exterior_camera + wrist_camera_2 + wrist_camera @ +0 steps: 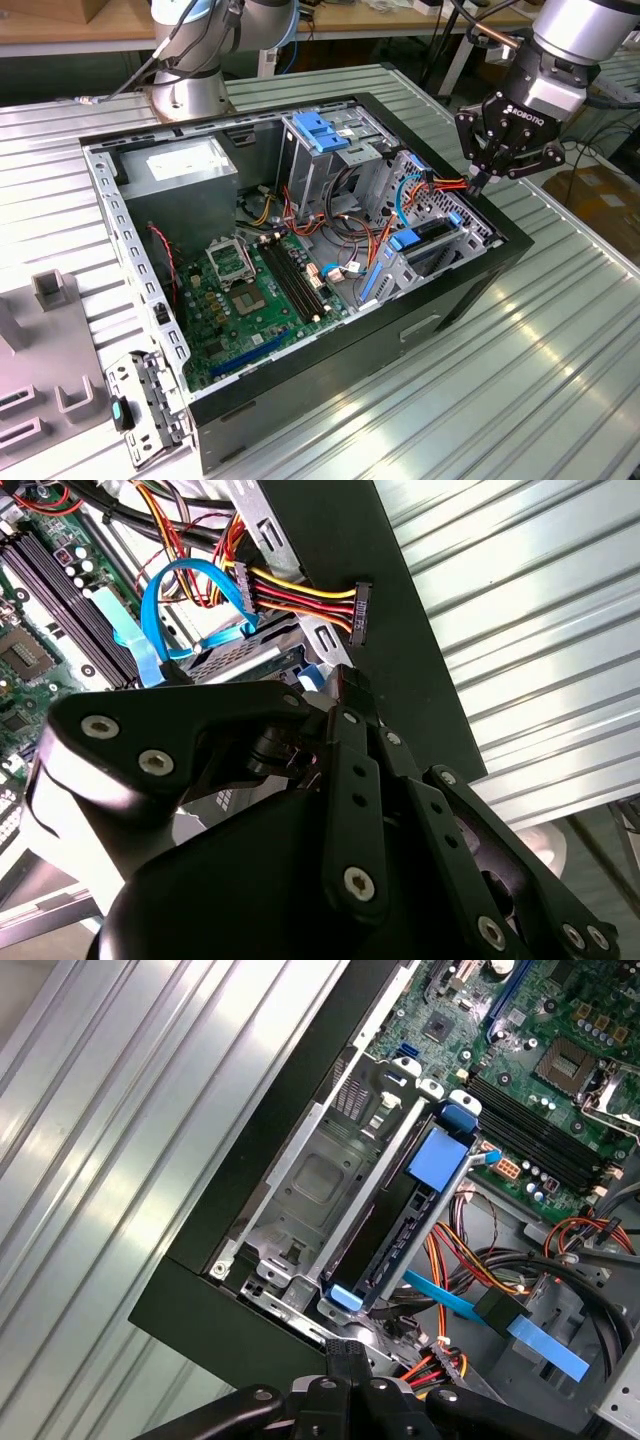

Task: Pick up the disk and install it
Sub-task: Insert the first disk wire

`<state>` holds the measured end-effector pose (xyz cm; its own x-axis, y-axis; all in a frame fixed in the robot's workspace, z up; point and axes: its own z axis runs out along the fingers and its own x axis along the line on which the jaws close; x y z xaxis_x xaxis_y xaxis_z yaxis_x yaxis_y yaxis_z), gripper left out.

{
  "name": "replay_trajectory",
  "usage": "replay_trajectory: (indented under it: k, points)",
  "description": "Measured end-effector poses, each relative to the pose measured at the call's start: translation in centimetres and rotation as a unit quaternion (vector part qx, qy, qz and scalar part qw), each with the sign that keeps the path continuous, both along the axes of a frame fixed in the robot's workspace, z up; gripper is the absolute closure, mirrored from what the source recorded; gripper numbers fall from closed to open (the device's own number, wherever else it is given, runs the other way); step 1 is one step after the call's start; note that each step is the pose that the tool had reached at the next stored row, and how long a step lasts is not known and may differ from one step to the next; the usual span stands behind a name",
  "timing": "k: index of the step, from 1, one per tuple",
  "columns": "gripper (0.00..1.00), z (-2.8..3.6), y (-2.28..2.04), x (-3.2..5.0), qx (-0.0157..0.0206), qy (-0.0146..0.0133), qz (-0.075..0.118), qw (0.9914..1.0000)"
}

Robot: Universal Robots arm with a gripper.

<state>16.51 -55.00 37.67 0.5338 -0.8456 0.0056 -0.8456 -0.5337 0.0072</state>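
Since the disk (pixel 400 1238) stands on edge in the drive cage at the front corner of the computer case (pixel 320 385), I judge it placed there rather than waiting for a grasp. My pincer (pixel 482 180) hangs just above that same corner of the case, drawn narrow, and I can make out nothing between its tips. A black power plug (pixel 360 610) on red, yellow and orange wires lies out over the case's black rim, just past my fingertips (pixel 350 695), and by the look of it is not plugged in. The disk shows a dark flat face framed by blue plastic rails, with a blue tab at one end. Its label is turned away. The case rests on the ribbed bench (pixel 545 360).
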Motion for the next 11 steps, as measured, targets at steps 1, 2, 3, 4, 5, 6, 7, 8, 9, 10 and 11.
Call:
replay_trajectory:
  k: [1, 2, 3, 4, 5, 6, 7, 8, 9, 10, 11]
  points:
    - [0.89, 0.00, 0.00, 0.00, 0.0000, 0.0000, 0.000, 1.00000]
    - [0.89, 0.00, 0.00, 0.00, 0.0000, 0.0000, 0.000, 1.00000]
    - [0.89, 0.00, 0.00, 0.00, 0.0000, 0.0000, 0.000, 1.00000]
    - [0.89, 0.00, 0.00, 0.00, 0.0000, 0.0000, 0.000, 1.00000]
    - [0.89, 0.00, 0.00, 0.00, 0.0000, 0.0000, 0.000, 1.00000]
    - [0.89, 0.00, 0.06, 0.02, 0.0000, 0.0000, 0.004, 0.99999]
    - [0.89, 0.00, 0.14, 0.05, -0.0001, 0.0000, 0.012, 0.99993]
    - [0.89, -0.02, 0.27, 0.12, 0.0000, 0.0000, 0.014, 0.99990]
    - [0.89, -0.07, 0.52, 0.29, 0.0000, 0.0000, 0.016, 0.99988]
    - [0.89, -0.12, 0.75, 0.44, 0.0000, 0.0000, 0.017, 0.99985]
    - [0.89, -0.15, 0.91, 0.48, -0.0001, 0.0000, 0.019, 0.99981]
